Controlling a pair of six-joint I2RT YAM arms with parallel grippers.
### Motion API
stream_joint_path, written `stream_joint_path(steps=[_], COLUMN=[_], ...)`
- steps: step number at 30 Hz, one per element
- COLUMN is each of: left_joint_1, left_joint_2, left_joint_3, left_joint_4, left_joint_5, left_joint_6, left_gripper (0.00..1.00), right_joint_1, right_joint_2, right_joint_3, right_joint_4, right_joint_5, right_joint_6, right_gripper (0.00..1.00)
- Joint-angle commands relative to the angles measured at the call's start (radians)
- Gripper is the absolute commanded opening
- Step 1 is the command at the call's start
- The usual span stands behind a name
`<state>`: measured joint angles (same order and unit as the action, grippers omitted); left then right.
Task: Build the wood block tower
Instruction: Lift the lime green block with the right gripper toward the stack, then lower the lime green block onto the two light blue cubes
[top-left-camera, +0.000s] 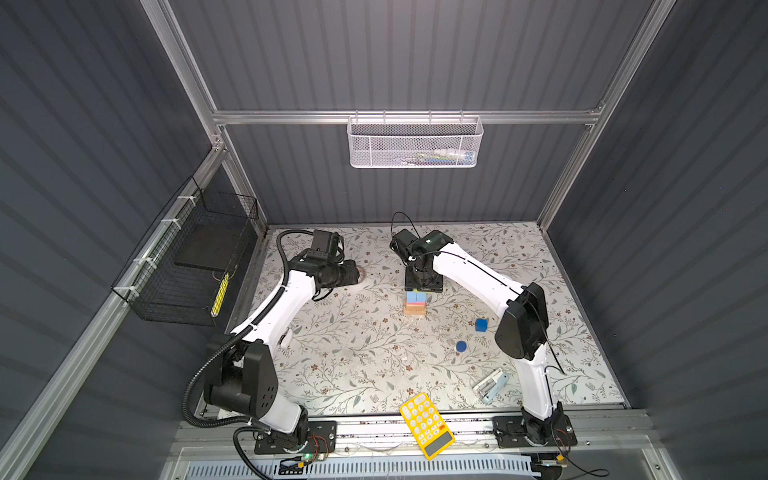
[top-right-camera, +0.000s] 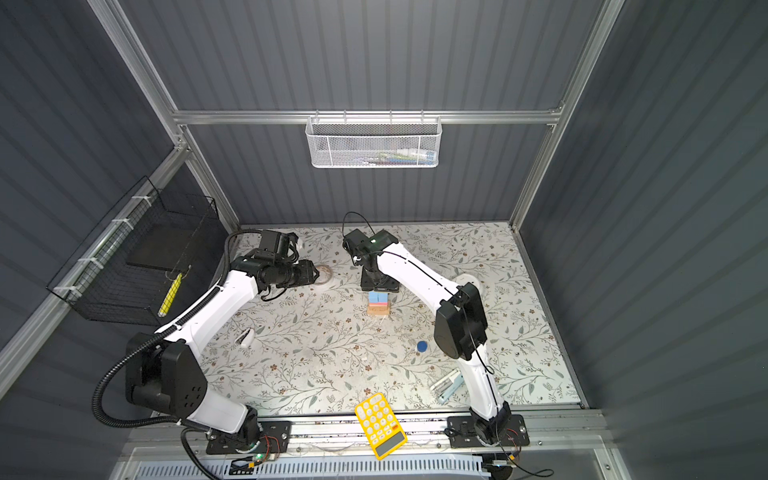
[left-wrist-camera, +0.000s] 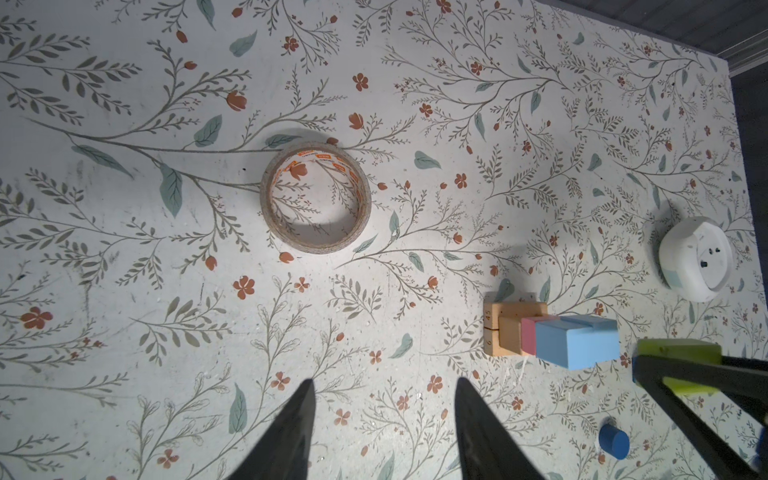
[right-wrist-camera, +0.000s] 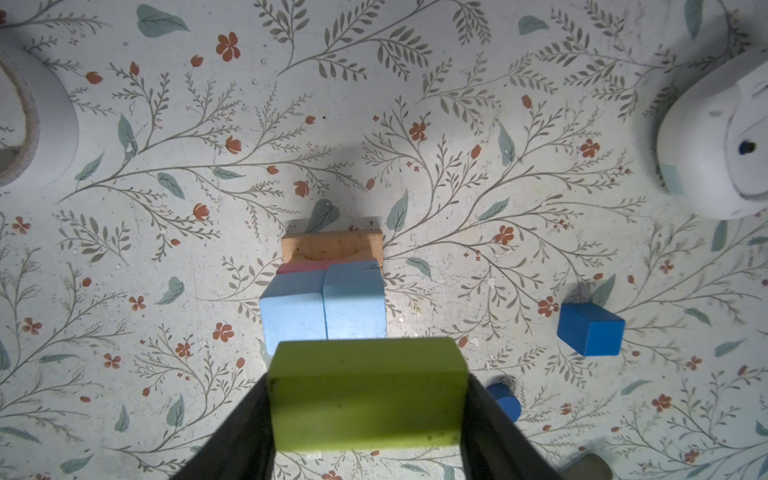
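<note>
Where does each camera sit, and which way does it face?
Top views: high at the front, facing down over the table; left arm and right arm show.
Left wrist: on the left arm, facing down at a tape roll; the open left gripper shows.
Right wrist: on the right arm, facing down at the tower; the right gripper holding the lime-green bar shows.
Shared: both wrist views see the tower and that bar.
</note>
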<state>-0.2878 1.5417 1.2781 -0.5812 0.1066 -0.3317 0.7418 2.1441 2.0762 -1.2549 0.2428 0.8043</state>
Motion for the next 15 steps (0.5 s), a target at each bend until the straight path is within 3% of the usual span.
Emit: stream_joint_path(steps=[1,15], left_joint_1=[0.010,0.016], left_joint_2=[0.015,0.029], left_joint_3=[0.035,0.036], left_joint_4=[-0.009,0.002], left_joint_5=[0.028,0.049], left_joint_6=[0.022,0.019], left_gripper=[0.54,0.53], right_joint_1=[-0.004,-0.001], right_joint_2=[0.021,0.039], right_joint_3=[0.040,0.022], right_joint_4=[-0.032,0.008], right_joint_5=[0.007,-0.006], right_joint_6=[0.012,-0.020], right_gripper=[0.52,0.51])
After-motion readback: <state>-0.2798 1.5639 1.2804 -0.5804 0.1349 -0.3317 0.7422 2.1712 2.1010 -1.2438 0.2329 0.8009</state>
